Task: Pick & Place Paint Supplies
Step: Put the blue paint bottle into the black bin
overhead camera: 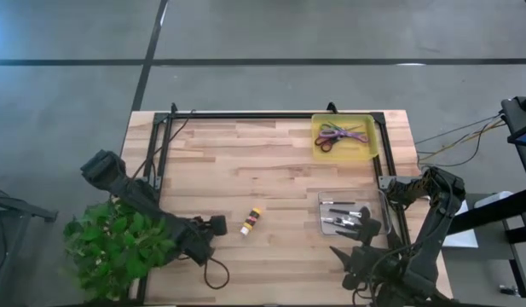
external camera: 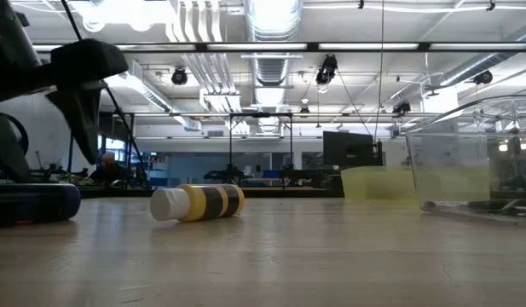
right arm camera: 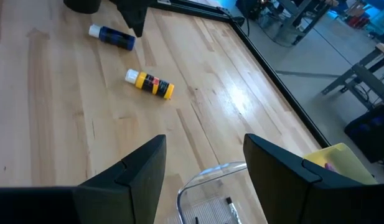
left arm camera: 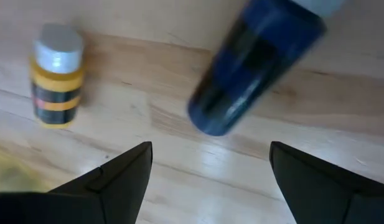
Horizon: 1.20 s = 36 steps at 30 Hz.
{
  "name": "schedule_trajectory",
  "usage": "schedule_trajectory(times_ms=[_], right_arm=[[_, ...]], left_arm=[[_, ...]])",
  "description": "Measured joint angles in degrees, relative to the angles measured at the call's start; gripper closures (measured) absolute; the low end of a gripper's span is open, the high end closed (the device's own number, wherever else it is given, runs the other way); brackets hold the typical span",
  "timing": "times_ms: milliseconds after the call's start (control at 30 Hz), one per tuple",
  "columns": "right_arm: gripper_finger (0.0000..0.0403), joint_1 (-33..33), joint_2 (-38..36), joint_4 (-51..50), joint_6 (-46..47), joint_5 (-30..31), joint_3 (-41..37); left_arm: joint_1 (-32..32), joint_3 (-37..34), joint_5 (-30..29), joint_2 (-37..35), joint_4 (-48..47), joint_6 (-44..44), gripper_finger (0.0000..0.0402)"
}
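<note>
Potted plant (overhead camera: 118, 243): seen at the table's near left corner in the high view; its pot is hidden under the leaves.
Left arm: laid low across the plant, reaching toward the table's middle near the front edge.
Left gripper (left arm camera: 207, 165): held just above the wood; its jaws are seen spread apart with nothing between them, and only the finger ends are caught in the left wrist view.
Blue paint bottle (left arm camera: 254, 62): lying on its side on the table (overhead camera: 271, 162) just ahead of the open left fingers, apart from them; blurred and partly cut off in the left wrist view, hard to make out under the gripper in the high view, and cut by the frame edge in the low view.
Yellow paint bottle (overhead camera: 251, 221): lying on its side with a white cap and dark bands, just beside the blue one, not touching it.
Yellow tray (overhead camera: 367, 141): set at the far right of the table; scissors (overhead camera: 339, 136) with coloured handles are held in it, their number hard to tell.
Clear tray (overhead camera: 324, 201): placed nearer the front right; thin dark brushes (overhead camera: 346, 217) are seen inside, partly covered by the right arm.
Right gripper (right arm camera: 204, 165): held above the clear tray's near end; its fingers are seen parted and nothing is gripped.
</note>
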Motion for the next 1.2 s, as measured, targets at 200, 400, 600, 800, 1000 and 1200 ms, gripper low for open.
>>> schedule_trajectory(times_ms=[200, 400, 600, 800, 1000, 1200], right_arm=[[0.0188, 0.0, 0.0, 0.3, 0.0, 0.0, 0.0], [0.0188, 0.0, -0.8, 0.4, 0.0, 0.0, 0.0], [0.0188, 0.0, -1.1, 0.4, -0.5, 0.0, 0.0], [0.0188, 0.0, -1.1, 0.5, -0.7, 0.0, 0.0], [0.0188, 0.0, -1.1, 0.6, -0.9, 0.0, 0.0], [0.0188, 0.0, -1.1, 0.7, -0.9, 0.0, 0.0]], left_arm=[[-0.8, -1.1, 1.7, 2.9, -0.1, 0.7, 0.0073], [-0.7, -1.2, 2.3, 7.0, -0.2, 8.1, 0.0073], [-0.7, -1.1, 1.8, 7.9, 1.7, 11.2, 0.0073], [-0.2, -0.9, 2.2, 7.8, 2.8, 2.1, 0.0073], [1.2, -0.9, 2.6, 7.5, 1.8, -6.0, 0.0073], [4.2, -0.7, 1.7, 7.0, 0.2, -12.9, 0.0073]])
